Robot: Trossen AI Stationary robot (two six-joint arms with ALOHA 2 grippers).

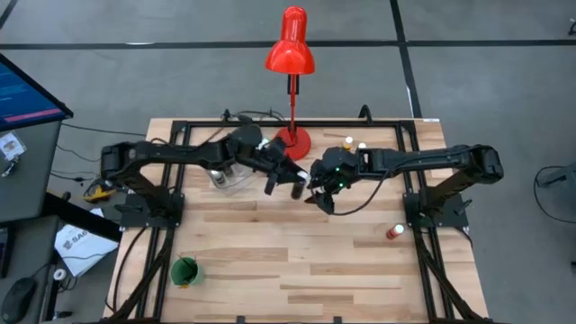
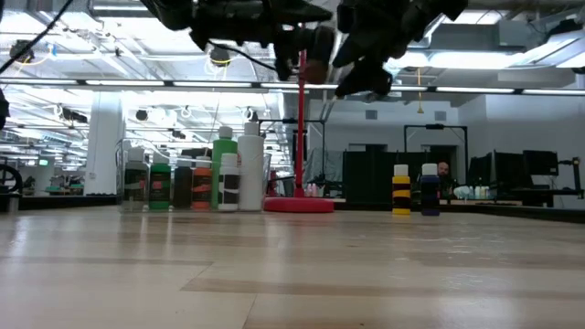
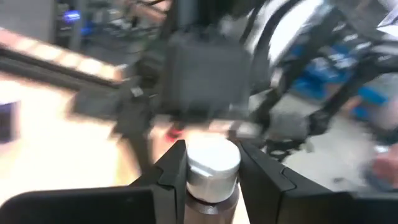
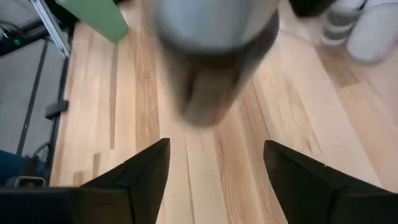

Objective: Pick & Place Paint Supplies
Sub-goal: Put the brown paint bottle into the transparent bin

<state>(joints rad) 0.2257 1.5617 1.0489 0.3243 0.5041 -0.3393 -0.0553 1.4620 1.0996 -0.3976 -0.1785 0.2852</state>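
The left gripper clamps a small brown paint bottle with a white cap, lifted mid-air over the table's middle, which looks like a handover. The right gripper faces it with fingers spread, holding nothing. By the red desk lamp, a clear container holds roughly six bottles. Two white-capped bottles and one red bottle stand loose on the wooden table, near a green cup.
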